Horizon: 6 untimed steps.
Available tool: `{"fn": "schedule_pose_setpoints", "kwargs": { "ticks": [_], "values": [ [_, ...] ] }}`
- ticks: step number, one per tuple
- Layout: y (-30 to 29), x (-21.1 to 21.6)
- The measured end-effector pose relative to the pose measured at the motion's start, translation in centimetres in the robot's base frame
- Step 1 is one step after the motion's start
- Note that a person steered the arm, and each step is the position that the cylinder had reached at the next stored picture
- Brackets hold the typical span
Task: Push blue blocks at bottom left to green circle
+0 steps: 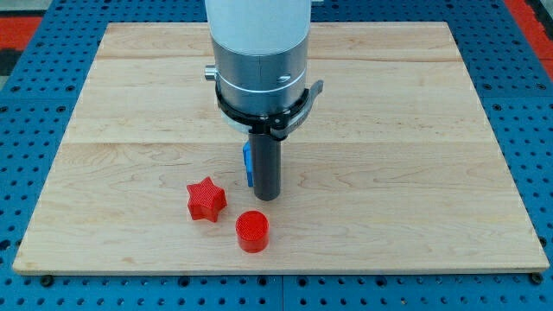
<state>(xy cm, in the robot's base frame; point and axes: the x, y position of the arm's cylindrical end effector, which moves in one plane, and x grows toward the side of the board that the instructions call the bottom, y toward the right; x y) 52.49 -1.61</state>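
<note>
A blue block (247,164) shows only as a thin sliver at the left edge of the dark rod; its shape cannot be made out, as most of it is hidden behind the rod. My tip (266,197) rests on the wooden board (415,173) just right of and in front of that blue block, seemingly touching it. No green circle shows in the camera view; the arm's wide body (259,60) hides the board's top middle.
A red star block (206,199) lies left of and below my tip. A red cylinder block (252,231) lies just below my tip, near the board's bottom edge. The board sits on a blue perforated table (34,95).
</note>
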Motion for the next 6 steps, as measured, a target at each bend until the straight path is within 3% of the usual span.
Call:
{"fn": "schedule_pose_setpoints", "kwargs": {
  "ticks": [6],
  "values": [
    [-2.3, -2.5]
  ]
}}
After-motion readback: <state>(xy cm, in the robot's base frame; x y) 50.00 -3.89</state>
